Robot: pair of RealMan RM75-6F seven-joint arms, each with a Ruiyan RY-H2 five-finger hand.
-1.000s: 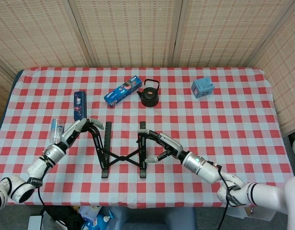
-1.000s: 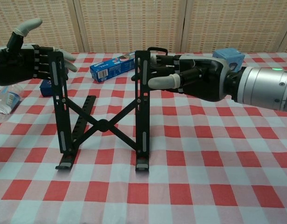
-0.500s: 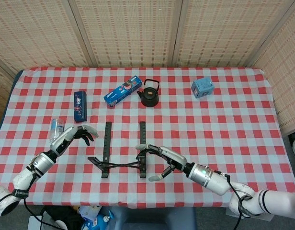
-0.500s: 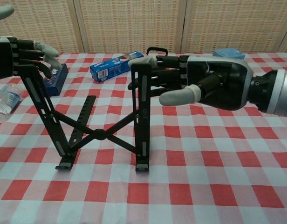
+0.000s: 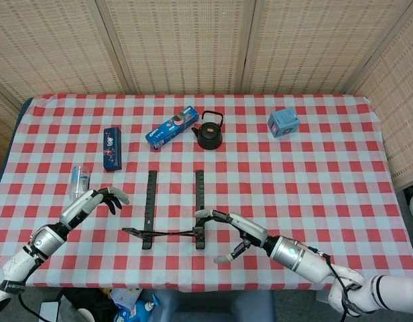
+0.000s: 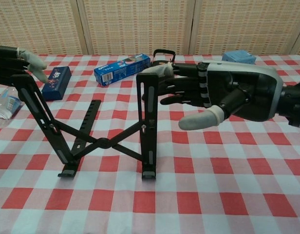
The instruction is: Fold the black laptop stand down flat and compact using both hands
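stand: the black laptop stand [image 6: 99, 131] is found on the checked table [image 5: 314, 174], near the robot's edge, between the two hands; it is only partly collapsed.
long axis: its two base rails are laid pointing away from the robot, as seen from the head view; in the chest view the left upright is tilted outward and the right one is held near vertical, with crossed links between.
right hand: the right hand [image 6: 213, 95] is placed just right of the right upright, fingertips laid against its top; thumb spread below, nothing enclosed, so it is judged open.
left hand: the left hand [image 5: 99, 199] is seen just left of the left upright's top; fingers are apart and no grasp is shown.
nearer hand: the right is judged nearer; contact is made there, while contact on the left cannot be confirmed.
coming move: both uprights would have to be pressed away from the robot and downward onto the rails.
hidden: the left hand is cut off by the chest view's edge; the hinges are too small to be read.
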